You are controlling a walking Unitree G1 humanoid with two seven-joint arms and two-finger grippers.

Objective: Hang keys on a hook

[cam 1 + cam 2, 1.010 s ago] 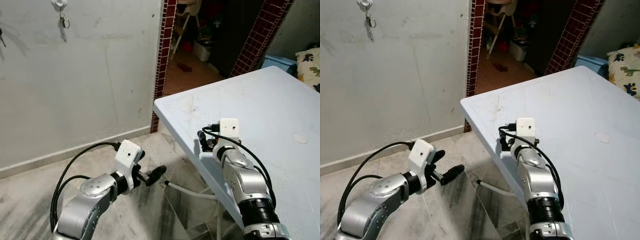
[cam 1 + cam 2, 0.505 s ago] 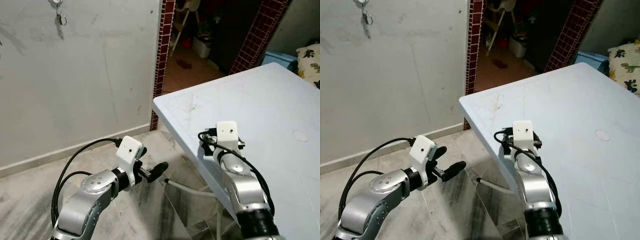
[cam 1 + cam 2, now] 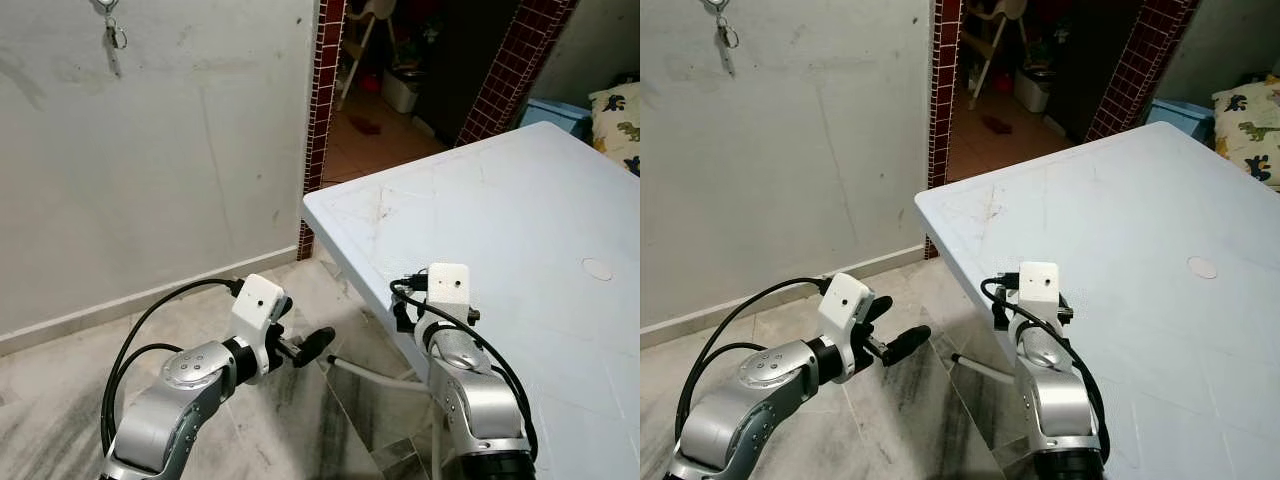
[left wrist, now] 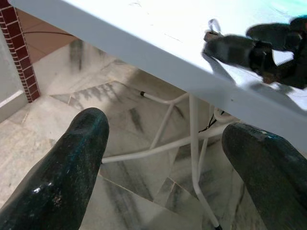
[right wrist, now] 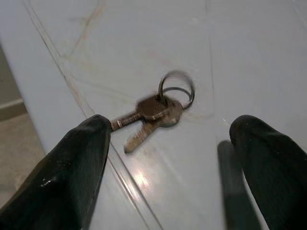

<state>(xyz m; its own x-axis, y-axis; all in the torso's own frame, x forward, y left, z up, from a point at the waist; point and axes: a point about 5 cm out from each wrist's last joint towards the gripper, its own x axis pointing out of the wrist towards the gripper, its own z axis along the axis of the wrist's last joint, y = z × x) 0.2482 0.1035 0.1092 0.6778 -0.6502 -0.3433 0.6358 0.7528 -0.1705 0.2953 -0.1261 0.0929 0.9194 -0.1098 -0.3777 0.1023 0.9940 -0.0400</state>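
Keys (image 5: 158,109) lie flat on white table (image 3: 520,200), close to its near edge, 2 on a ring, slightly blurred. Right gripper (image 5: 170,158) hovers just above them, fingers (image 5: 72,167) spread wide apart, not touching. Left gripper (image 4: 168,158) is held low beside the table over marble floor (image 3: 300,430), fingers apart, holding nothing. Another key bunch (image 3: 113,40) hangs from hook (image 3: 107,5) high on grey wall (image 3: 180,150).

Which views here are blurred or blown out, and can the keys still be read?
Right wrist view: the keys are slightly motion-smeared, the ring doubled, yet readable on the table; the fingers are soft. Left wrist view: the tabletop is overexposed to white, and the right gripper is blurred. Eye views: sharp, evenly lit.
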